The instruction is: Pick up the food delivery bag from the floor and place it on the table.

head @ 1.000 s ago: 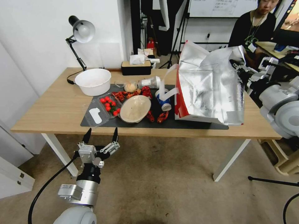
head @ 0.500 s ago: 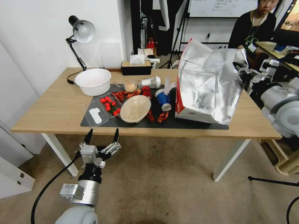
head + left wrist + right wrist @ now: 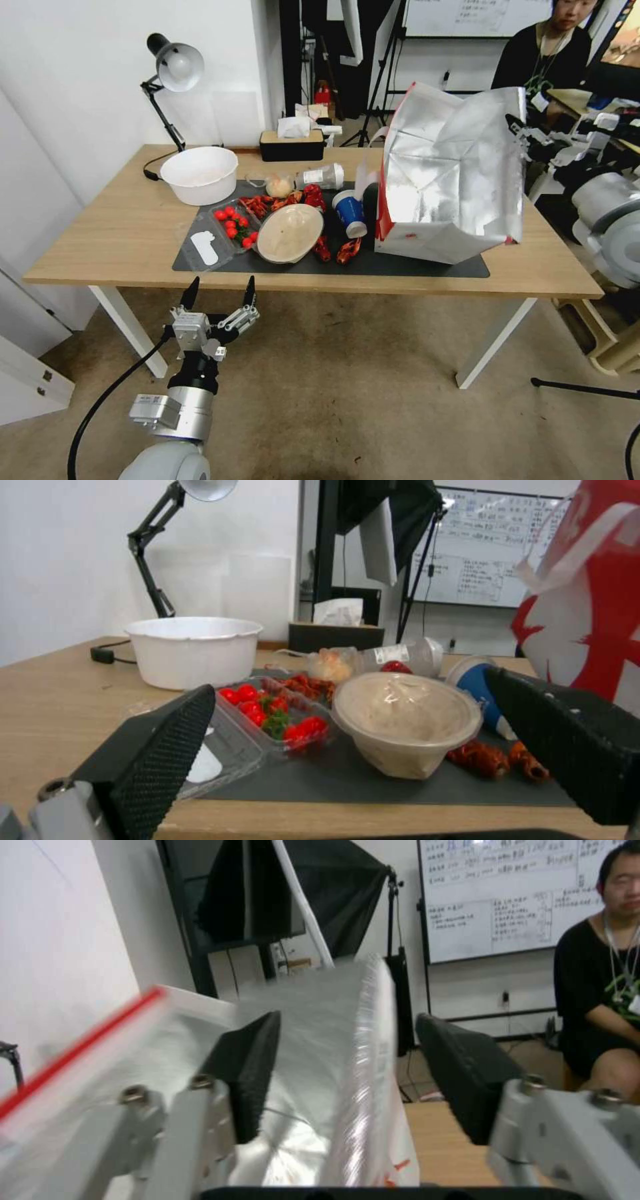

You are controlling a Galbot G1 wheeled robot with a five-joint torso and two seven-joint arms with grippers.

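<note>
Light-wood bench (image 3: 100,247) carrying dark mat (image 3: 400,267) and food clutter. Food delivery bag (image 3: 453,180) standing on mat at bench's right end, foil mouth gaping, far corner looking lifted. Likely light, crinkly, floppy-walled, prone to tipping; best held at rim or white strap handles (image 3: 363,177). Right tool (image 3: 347,1070) spread open astride bag's upper foil rim, pads apart, not pinching. Left tool (image 3: 219,293) parked low before bench's front edge, over floor (image 3: 347,413), fingers wide open, holding nothing.

Crinkled shiny foil lines the paper food delivery bag (image 3: 453,180) on the matt wooden table (image 3: 113,233).
</note>
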